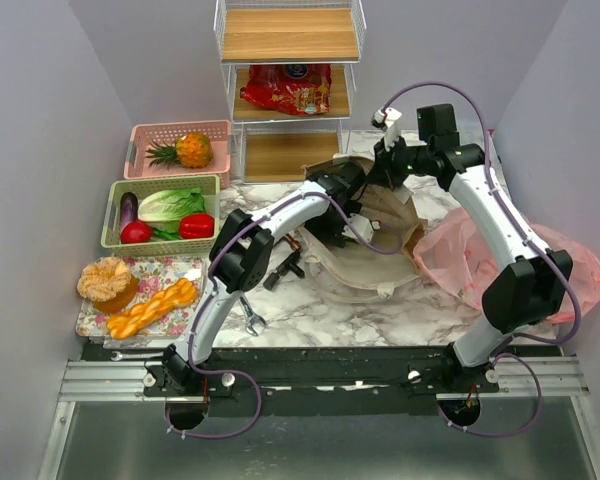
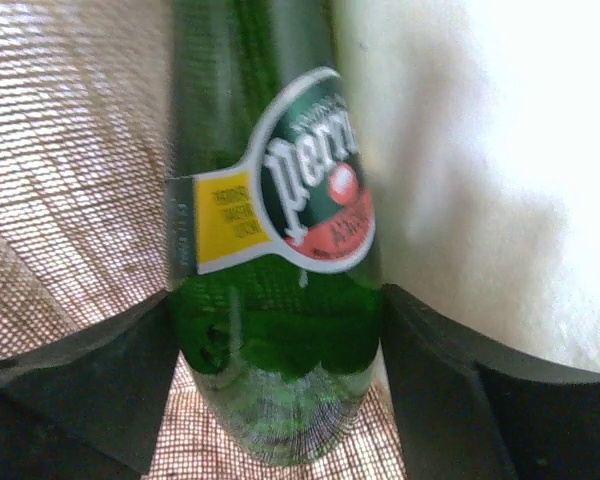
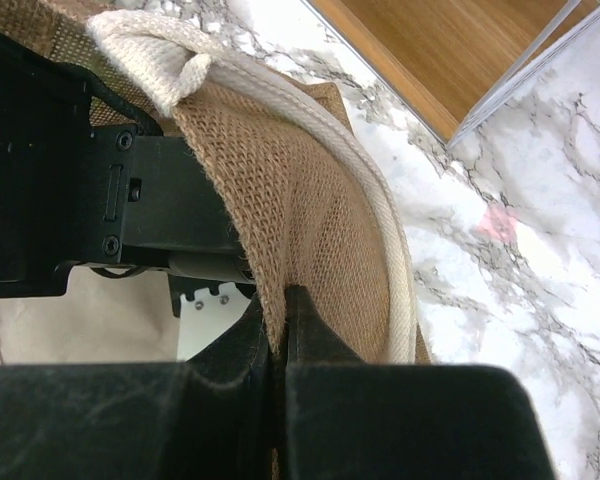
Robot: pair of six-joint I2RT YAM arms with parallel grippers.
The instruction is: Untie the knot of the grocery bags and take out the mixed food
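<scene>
Top view bright, even, sharp; left wrist backlit, glare upper right, green bottle (image 2: 280, 330) blurred.

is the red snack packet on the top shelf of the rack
No, the red snack packet lies on the middle shelf of the white rack, one level below the top.

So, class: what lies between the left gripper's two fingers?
A green bottle, held between both fingers, inside the brown woven bag; the left wrist view shows it.
</scene>
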